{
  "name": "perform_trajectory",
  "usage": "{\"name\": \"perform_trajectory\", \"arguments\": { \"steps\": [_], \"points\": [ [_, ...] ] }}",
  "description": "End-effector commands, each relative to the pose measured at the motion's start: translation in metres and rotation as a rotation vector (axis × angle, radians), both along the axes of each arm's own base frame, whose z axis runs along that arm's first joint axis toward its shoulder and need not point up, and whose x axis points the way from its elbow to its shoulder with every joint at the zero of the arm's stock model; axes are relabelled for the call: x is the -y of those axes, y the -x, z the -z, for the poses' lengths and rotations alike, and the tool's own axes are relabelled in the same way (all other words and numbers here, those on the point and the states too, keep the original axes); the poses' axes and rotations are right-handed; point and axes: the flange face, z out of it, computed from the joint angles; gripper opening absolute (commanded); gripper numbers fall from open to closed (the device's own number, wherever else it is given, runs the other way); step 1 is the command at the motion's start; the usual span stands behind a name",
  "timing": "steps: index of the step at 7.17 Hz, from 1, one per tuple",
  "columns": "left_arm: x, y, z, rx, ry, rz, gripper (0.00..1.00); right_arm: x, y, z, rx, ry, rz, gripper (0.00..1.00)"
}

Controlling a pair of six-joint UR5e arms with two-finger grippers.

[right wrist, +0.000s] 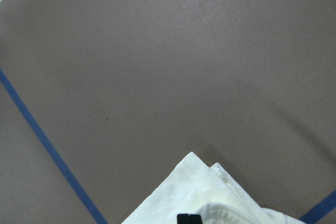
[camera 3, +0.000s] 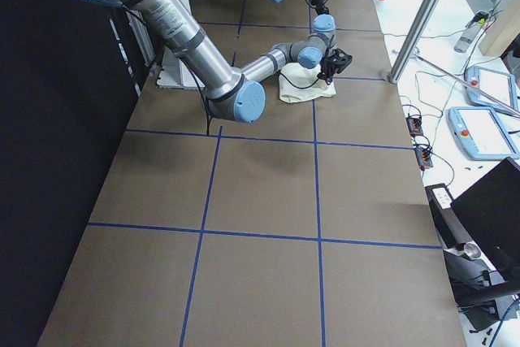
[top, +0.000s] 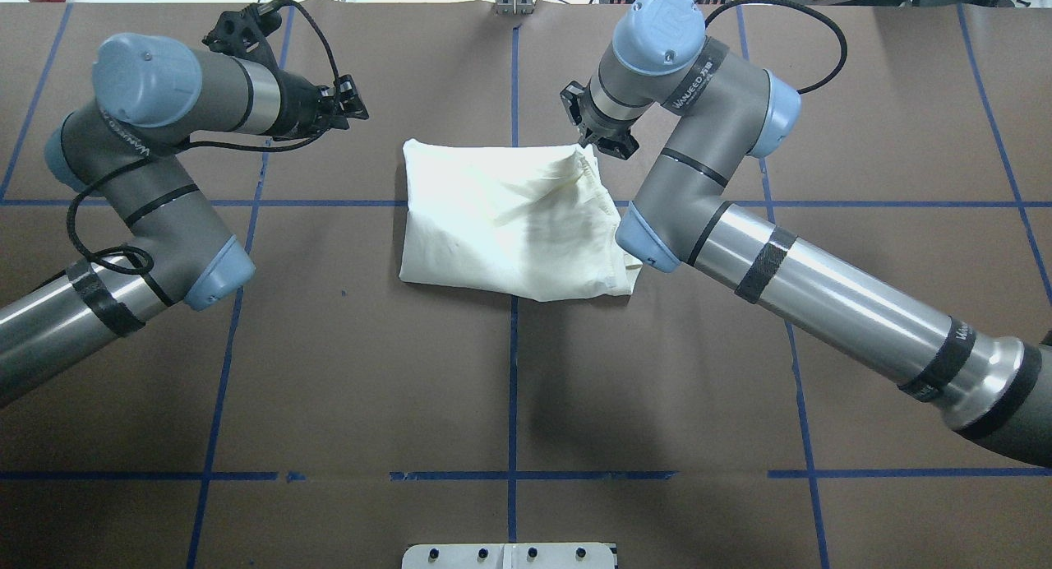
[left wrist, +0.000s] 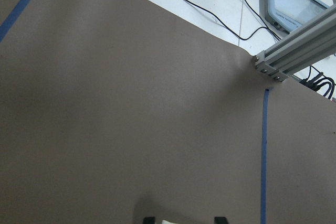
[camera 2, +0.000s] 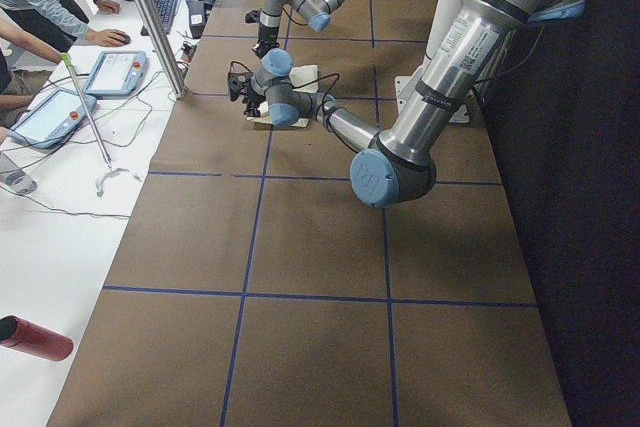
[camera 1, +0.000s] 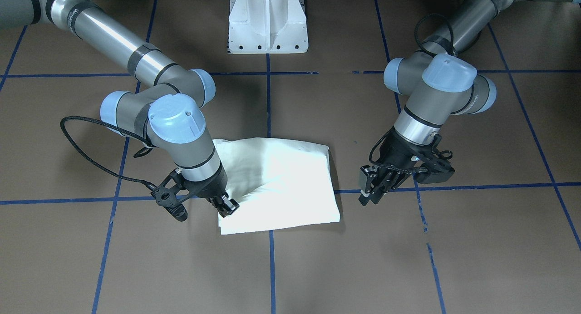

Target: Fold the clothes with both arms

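The cream shirt (camera 1: 281,182) lies folded in a rough rectangle on the brown table, plain pale side up; its print is hidden. It shows in the overhead view (top: 501,224) at the centre. My right gripper (camera 1: 228,206) is shut on the shirt's corner at the operators' side, and the cloth rises in a ridge toward it (top: 604,141). The right wrist view shows that corner (right wrist: 178,198) beside the closed gripper (right wrist: 189,219). My left gripper (camera 1: 370,197) is open and empty, off the other side of the shirt with a gap between (top: 349,108). Mostly bare table shows in the left wrist view (left wrist: 184,220).
The white pedestal base (camera 1: 268,23) stands at the robot's side of the table. Blue tape lines (top: 514,372) grid the brown surface. An aluminium post (left wrist: 294,51) stands at the table's far edge. Operators with tablets (camera 2: 40,117) sit beyond it.
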Motion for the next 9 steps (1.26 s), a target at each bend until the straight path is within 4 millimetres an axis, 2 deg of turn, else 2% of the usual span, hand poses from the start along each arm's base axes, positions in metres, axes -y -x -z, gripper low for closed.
{"name": "perform_trajectory", "arguments": {
  "steps": [1,2,3,4,5,6,8,9],
  "points": [
    [-0.009,-0.007,-0.017,0.013,0.008,-0.02,0.11,-0.01,-0.012,0.028,0.042,-0.036,-0.001,0.0],
    [-0.018,-0.019,-0.019,0.016,0.01,-0.04,0.0,-0.011,-0.013,0.023,0.035,-0.037,0.005,0.0],
    [-0.024,-0.027,-0.018,0.014,0.01,-0.053,0.0,-0.01,-0.015,0.001,0.007,-0.047,0.021,0.0],
    [-0.038,-0.046,-0.016,0.012,0.01,-0.086,0.0,-0.013,-0.015,-0.001,0.005,-0.064,0.035,0.0],
    [-0.044,-0.054,-0.011,0.005,0.004,-0.103,0.0,-0.036,0.009,0.005,0.017,-0.071,0.076,0.0],
    [-0.046,-0.056,-0.005,-0.003,-0.001,-0.107,0.0,-0.053,0.022,0.011,0.029,-0.08,0.104,0.0],
    [-0.07,-0.083,-0.001,-0.012,-0.001,-0.168,0.0,-0.095,0.06,0.005,0.025,-0.081,0.175,0.0],
    [-0.077,-0.091,-0.001,-0.012,-0.001,-0.184,0.0,-0.097,0.062,0.001,0.019,-0.081,0.18,0.0]
  ]
}}
